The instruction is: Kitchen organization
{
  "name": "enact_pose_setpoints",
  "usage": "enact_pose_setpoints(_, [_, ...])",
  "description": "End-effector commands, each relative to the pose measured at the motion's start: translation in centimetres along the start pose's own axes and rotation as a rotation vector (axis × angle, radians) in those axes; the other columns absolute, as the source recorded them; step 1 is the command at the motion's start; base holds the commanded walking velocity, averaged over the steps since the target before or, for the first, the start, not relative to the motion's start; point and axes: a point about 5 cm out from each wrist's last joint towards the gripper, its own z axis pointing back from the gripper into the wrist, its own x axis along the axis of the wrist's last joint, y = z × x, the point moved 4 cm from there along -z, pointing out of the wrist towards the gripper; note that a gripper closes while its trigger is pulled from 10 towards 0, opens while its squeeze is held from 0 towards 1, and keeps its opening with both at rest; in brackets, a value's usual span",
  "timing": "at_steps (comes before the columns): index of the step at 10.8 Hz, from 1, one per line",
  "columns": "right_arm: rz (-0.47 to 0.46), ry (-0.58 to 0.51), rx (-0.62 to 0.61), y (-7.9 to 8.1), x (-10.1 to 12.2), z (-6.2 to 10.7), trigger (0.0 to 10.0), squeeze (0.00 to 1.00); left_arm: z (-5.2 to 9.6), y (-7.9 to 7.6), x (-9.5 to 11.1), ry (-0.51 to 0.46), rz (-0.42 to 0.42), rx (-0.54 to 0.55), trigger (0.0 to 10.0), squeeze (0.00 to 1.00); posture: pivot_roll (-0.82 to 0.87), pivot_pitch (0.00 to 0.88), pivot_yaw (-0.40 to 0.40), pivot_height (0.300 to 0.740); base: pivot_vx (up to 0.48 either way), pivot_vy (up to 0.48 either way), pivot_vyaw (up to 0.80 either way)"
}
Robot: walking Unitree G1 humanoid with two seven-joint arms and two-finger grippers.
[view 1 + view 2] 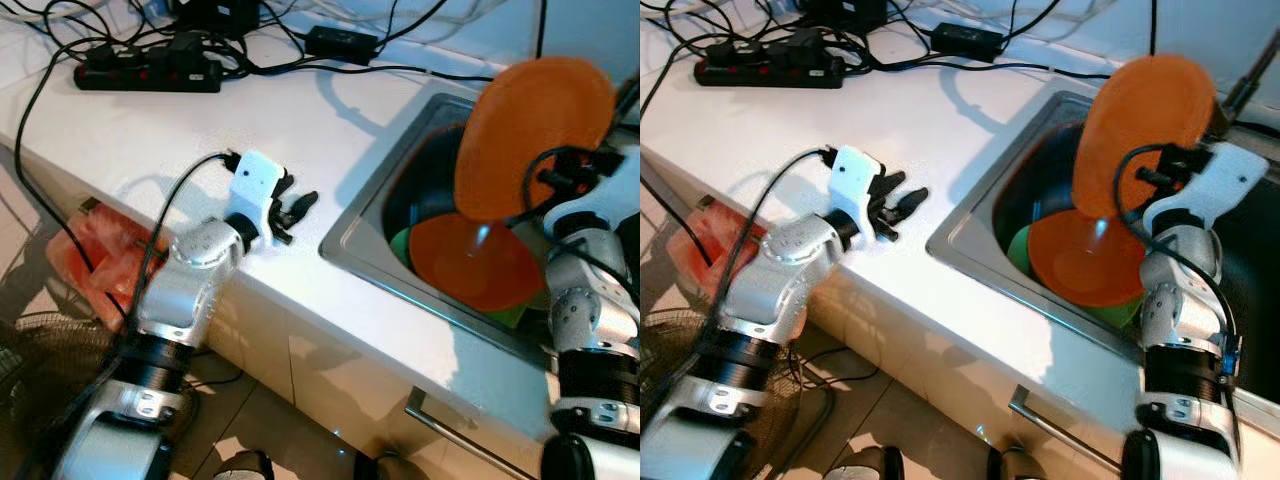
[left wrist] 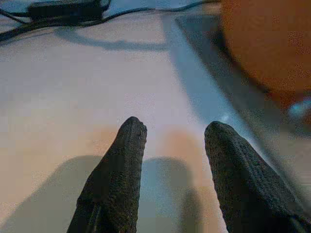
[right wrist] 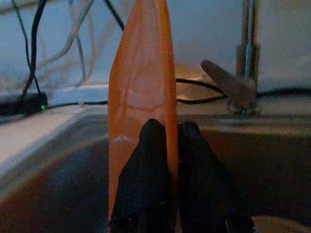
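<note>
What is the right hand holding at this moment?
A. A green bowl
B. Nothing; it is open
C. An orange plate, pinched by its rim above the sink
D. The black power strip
C: the right hand is shut on the orange plate, held on edge over the sink, where another orange plate lies.

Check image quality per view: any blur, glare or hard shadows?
Left eye view: sharp; hard shadows on the counter; glare spot on the orange plate in the sink. Left wrist view: soft overall, the left tool casts a double shadow, raised orange plate blurred. Right wrist view: dim, grainy; right tool reads as a near-black mass on the plate's edge.
</note>
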Motion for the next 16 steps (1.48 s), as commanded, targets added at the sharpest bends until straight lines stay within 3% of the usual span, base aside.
enact_pose_setpoints(1, [0.067,0.009,0.003,-0.1,-0.4,0.3,10.0,0.0,0.2,-0.3,1.2,-0.057,0.023,-0.025,10.0,0.0,0.02,0.143,-0.008,0.74,0.0,0.0,0.0])
enact_pose_setpoints(2, [0.161,0.039,0.025,0.3,-1.4,0.5,10.0,0.0,0.1,-1.0,1.8,-0.095,0.068,-0.057,10.0,0.0,0.02,0.146,-0.007,0.74,0.0,0.0,0.0])
enact_pose_setpoints(3, [0.178,0.054,0.028,0.3,-1.8,0.6,10.0,0.0,0.1,-1.2,1.9,-0.105,0.081,-0.067,10.0,0.0,0.02,0.146,-0.007,0.74,0.0,0.0,0.0])
enact_pose_setpoints(4, [0.255,0.094,0.054,0.5,-2.8,0.9,10.0,0.0,0.3,-2.7,2.1,-0.12,0.097,-0.136,10.0,0.0,0.02,0.147,-0.008,0.74,0.0,0.0,0.0])
enact_pose_setpoints(5, [0.291,0.11,0.063,0.5,-3.3,1.1,10.0,0.0,0.3,-3.2,2.1,-0.123,0.102,-0.159,10.0,0.0,0.02,0.147,-0.008,0.74,0.0,0.0,0.0])
enact_pose_setpoints(16, [0.316,0.118,0.075,0.7,-3.6,1.2,10.0,0.0,0.4,-3.7,2.0,-0.118,0.104,-0.188,10.0,0.0,0.02,0.147,-0.008,0.74,0.0,0.0,0.0])
